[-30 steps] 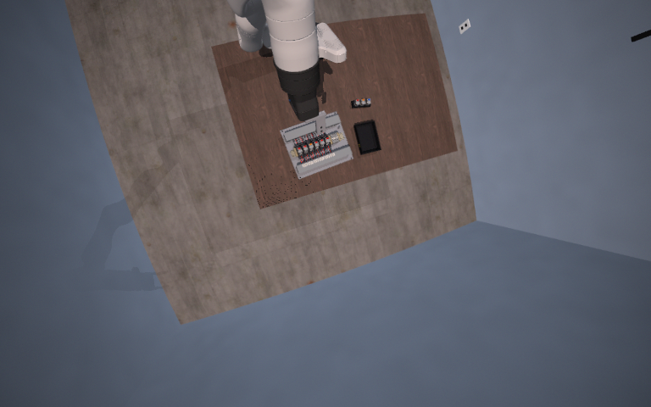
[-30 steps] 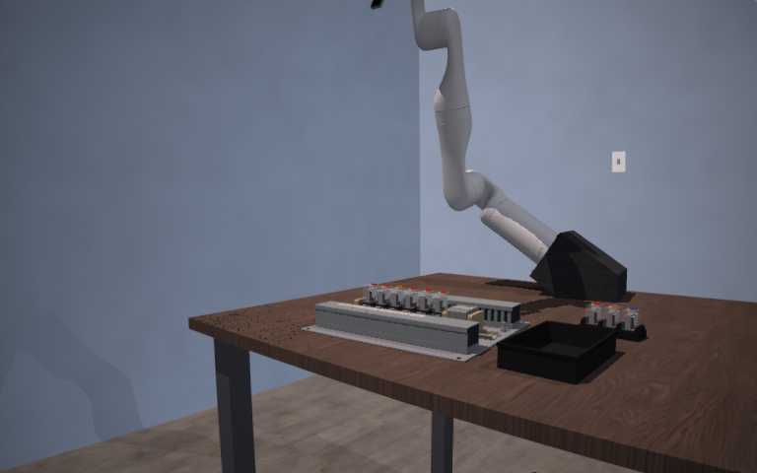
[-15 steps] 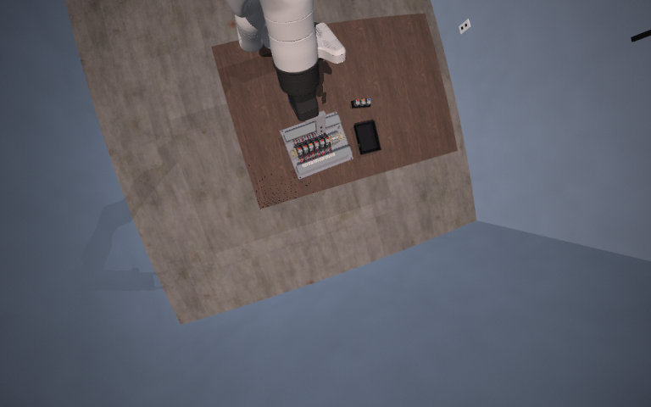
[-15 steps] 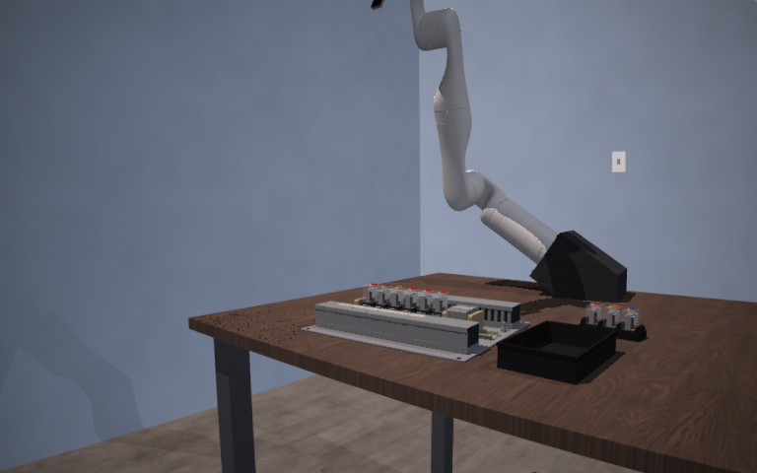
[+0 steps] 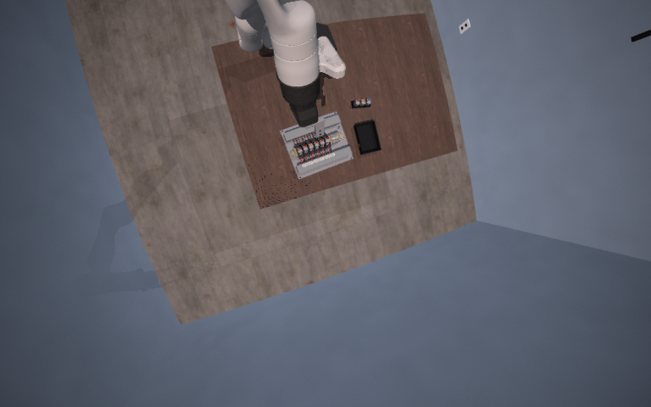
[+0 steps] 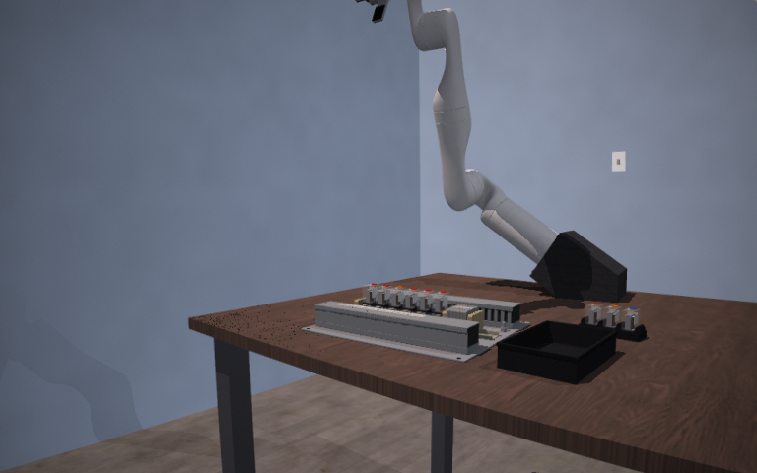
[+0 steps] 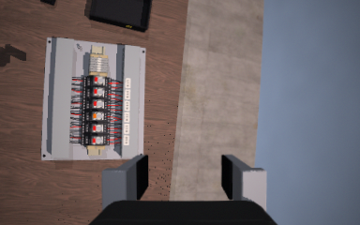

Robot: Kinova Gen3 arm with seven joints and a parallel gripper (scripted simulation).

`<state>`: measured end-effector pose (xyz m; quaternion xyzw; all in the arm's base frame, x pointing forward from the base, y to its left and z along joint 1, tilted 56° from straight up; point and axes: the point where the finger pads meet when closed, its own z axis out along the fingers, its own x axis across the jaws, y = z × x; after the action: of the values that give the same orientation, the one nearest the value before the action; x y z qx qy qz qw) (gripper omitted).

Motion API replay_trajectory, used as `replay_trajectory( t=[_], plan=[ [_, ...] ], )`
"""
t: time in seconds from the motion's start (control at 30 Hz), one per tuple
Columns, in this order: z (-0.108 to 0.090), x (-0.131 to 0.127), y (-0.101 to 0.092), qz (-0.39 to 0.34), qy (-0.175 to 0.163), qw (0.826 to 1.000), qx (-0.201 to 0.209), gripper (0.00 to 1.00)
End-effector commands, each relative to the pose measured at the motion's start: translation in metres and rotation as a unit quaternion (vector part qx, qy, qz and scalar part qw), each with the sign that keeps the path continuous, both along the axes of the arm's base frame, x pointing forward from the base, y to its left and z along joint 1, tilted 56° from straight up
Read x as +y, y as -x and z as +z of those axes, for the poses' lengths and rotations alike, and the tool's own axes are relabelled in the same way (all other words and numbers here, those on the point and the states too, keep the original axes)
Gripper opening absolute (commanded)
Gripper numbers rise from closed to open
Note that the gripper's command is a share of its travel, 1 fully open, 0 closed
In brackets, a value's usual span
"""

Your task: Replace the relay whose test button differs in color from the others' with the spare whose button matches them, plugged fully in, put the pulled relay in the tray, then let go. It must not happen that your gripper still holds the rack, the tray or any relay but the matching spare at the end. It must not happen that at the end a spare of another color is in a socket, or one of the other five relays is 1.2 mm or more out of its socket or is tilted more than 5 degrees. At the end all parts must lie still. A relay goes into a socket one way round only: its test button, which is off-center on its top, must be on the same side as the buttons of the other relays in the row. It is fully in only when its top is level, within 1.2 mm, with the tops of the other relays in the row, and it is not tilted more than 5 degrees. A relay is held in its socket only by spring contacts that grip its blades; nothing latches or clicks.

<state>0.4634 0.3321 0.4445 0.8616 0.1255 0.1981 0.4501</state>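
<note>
On the brown wooden tabletop [image 5: 408,71] [image 6: 669,390] [image 7: 23,197] lies a grey rectangular panel [image 5: 317,168] [image 6: 390,328] [image 7: 61,94]; near it is a black open tray [image 5: 367,136] [image 6: 535,365] [image 7: 119,13]. The hand [image 5: 319,128] [image 6: 378,12] [image 7: 185,171] is spread, with nothing between. The clear relay with orange button [image 5: 311,146] [image 6: 398,296] [image 7: 97,116] stands in the panel's row; the red-button spare [image 5: 357,102] [image 6: 594,314] is in its holder.

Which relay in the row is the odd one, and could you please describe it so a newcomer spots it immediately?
On the brown wooden table lies a gray panel carrying a row of six relays. The odd relay is third from the row's end farther from the black tray; its button is orange, its neighbours' red.
</note>
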Motion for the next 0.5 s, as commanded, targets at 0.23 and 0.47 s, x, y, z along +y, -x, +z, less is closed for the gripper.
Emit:
replay_trajectory(
  t=[0.23,0.47],
  plan=[
    [-0.01,-0.015,-0.001,-0.043,0.001,0.999,0.026,1.0],
    [-0.02,-0.029,-0.002,-0.089,0.004,0.995,0.054,1.0]
  ],
)
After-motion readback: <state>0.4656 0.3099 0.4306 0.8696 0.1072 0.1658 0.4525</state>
